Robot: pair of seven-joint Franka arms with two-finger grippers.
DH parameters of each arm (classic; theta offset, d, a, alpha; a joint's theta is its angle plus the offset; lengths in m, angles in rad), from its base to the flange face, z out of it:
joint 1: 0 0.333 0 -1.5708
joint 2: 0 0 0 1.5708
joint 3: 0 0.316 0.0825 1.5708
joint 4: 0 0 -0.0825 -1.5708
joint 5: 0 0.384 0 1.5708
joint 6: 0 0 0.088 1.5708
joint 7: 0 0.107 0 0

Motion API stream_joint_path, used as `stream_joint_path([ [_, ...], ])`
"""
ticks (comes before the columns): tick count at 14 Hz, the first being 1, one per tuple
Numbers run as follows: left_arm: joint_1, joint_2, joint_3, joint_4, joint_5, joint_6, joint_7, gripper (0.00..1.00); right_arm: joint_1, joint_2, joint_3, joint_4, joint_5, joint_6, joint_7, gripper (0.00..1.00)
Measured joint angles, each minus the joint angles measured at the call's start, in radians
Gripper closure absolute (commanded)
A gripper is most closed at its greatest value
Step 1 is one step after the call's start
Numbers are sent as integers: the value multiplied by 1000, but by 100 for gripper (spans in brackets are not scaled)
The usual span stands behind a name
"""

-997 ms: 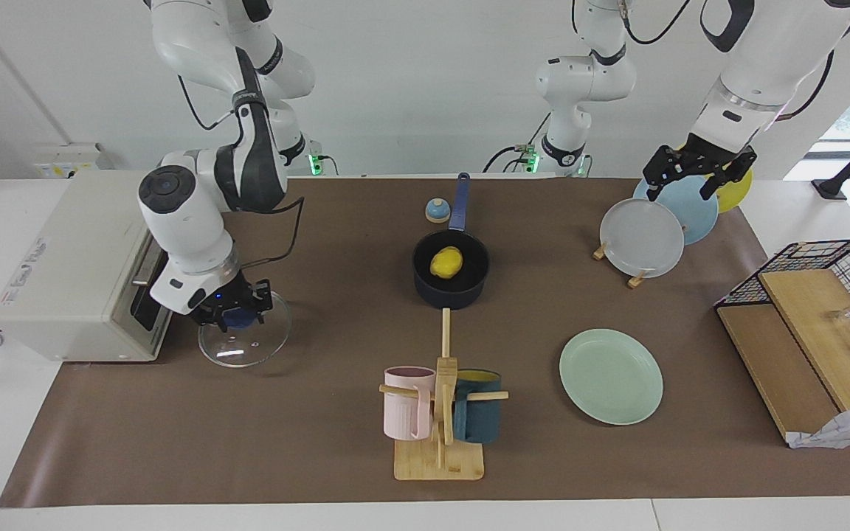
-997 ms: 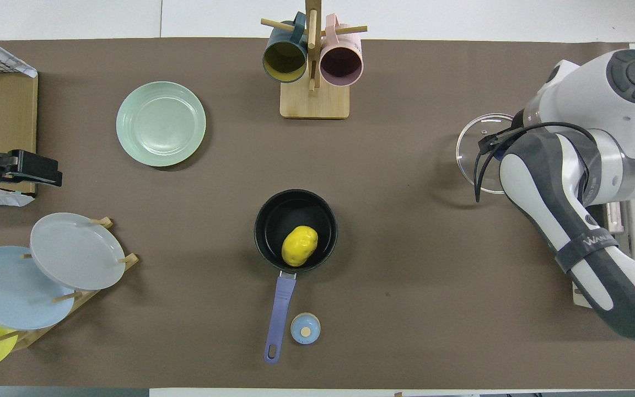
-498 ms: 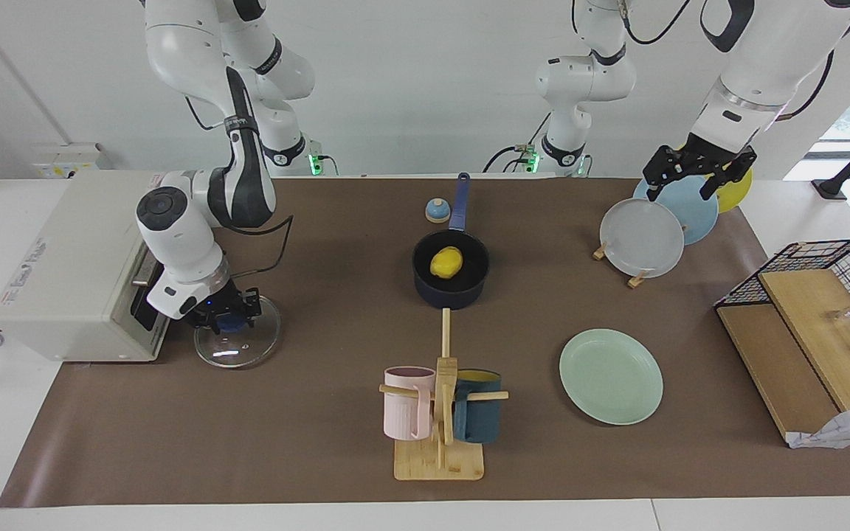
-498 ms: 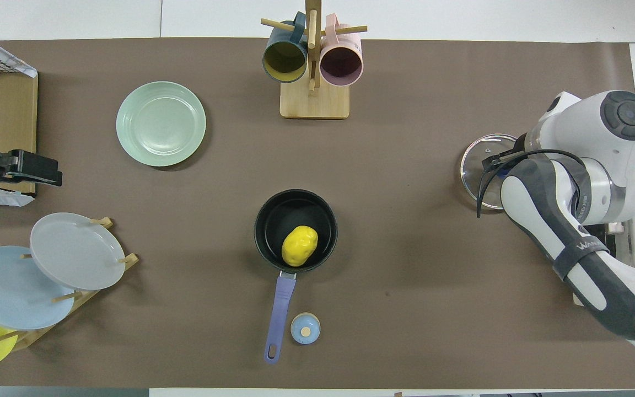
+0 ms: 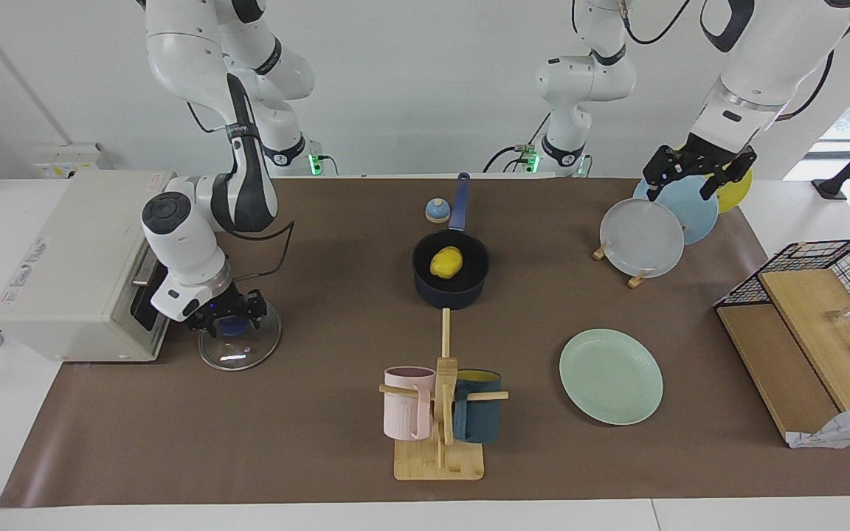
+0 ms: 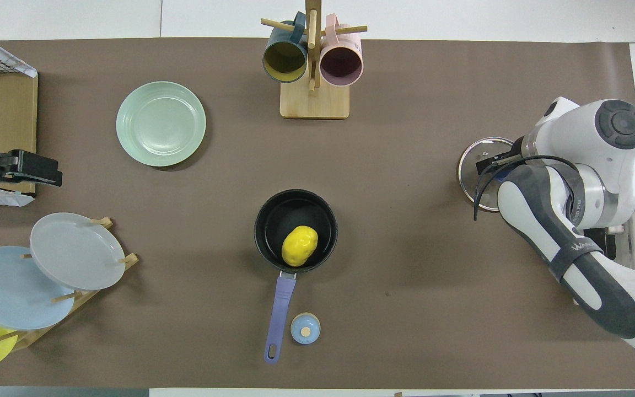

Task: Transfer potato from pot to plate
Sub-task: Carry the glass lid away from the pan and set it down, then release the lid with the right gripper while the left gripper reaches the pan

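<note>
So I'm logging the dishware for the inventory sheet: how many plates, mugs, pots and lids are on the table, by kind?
Plates: 4, namely the pale mint-green round plate lying flat, plus the grey plate, light blue plate and yellow plate standing in a rack.
Mugs: 2, the pink mug and dark teal mug.
Pots: 1, the dark navy saucepan.
Lids: 1, the glass lid.
Total: 8.

- The right claw [image 5: 232,317] has lowered the glass lid [image 5: 239,343] flat onto the tabletop [image 5: 322,442] near the right arm's end.
- Its fingers have parted around the knob.
</note>
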Motion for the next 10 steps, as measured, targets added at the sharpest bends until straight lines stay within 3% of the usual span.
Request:
stream_joint_path([
  [2,0,0,0,0,0,0,0,0,9,-20,6,59,0,-87,1,0],
  [7,0,0,0,0,0,1,0,0,41,-127,10,298,0,-490,77,0],
  [10,-4,0,-3,0,0,4,0,0,62,-199,11,339,0,-645,97,0],
])
